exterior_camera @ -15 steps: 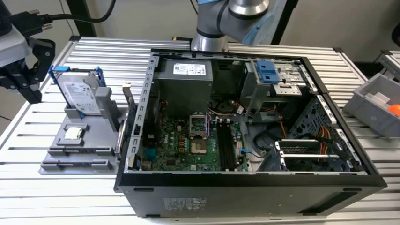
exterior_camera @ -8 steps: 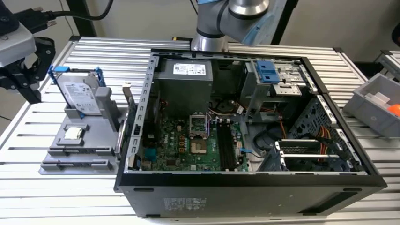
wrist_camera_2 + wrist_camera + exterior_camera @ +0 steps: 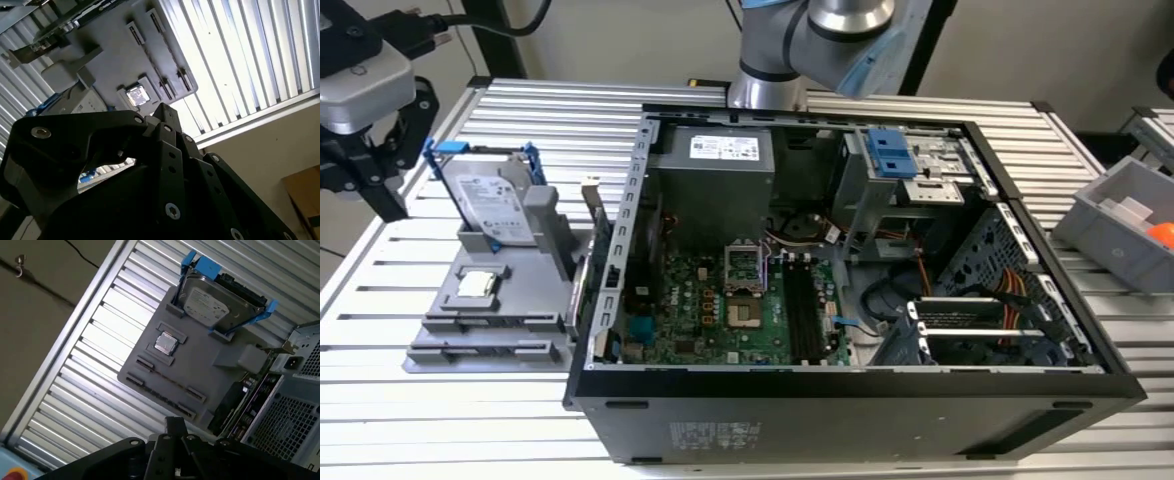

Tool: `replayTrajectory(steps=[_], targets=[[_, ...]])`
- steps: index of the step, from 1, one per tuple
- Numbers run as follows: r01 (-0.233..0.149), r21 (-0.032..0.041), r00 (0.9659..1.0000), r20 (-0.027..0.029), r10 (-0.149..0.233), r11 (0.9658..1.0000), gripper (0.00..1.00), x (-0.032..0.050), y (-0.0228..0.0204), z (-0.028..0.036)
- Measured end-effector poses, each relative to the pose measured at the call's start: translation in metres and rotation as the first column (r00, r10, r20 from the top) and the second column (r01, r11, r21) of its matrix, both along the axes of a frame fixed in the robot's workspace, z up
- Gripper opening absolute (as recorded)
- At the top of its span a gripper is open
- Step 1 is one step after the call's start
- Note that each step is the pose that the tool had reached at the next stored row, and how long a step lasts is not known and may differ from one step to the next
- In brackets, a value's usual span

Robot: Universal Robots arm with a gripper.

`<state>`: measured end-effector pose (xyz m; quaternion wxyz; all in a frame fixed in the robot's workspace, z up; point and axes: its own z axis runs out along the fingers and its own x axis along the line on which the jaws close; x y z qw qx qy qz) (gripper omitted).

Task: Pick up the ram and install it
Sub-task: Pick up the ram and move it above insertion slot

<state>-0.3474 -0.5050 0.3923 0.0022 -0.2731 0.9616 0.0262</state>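
Gripper (image 3: 367,160) hangs at upper left of the exterior view; its opening I cannot tell. The ram (image 3: 170,380) is probably the thin strip edge-on between clips on the grey fixture (image 3: 200,370), centre of the first wrist view. Judgement: a good grasp centres on its middle, squared to its length.

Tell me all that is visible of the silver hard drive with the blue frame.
The hard drive is a flat silver metal box with a white label on its face. A blue plastic frame runs round its edges, with handles sticking out. It stands on edge in a slot of the grey holder, at the exterior view's left of the open computer case.
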Motion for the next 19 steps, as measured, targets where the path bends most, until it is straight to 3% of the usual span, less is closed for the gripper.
replayTrajectory(steps=[5,10,15,19], targets=[[-0.074,0.0000,0.9973,0.0000,0.074,0.9973,0.00,0.0000,0.0000,0.0000],[-0.145,0.0001,0.9895,0.0001,0.145,0.9895,0.00,0.0000,0.0000,-0.0001],[-0.218,0.0000,0.9760,0.0007,0.218,0.9760,0.00,0.0000,0.0000,0.0000],[-0.276,-0.0020,0.9612,0.0079,0.276,0.9613,0.00,0.0001,0.0000,0.0000]])
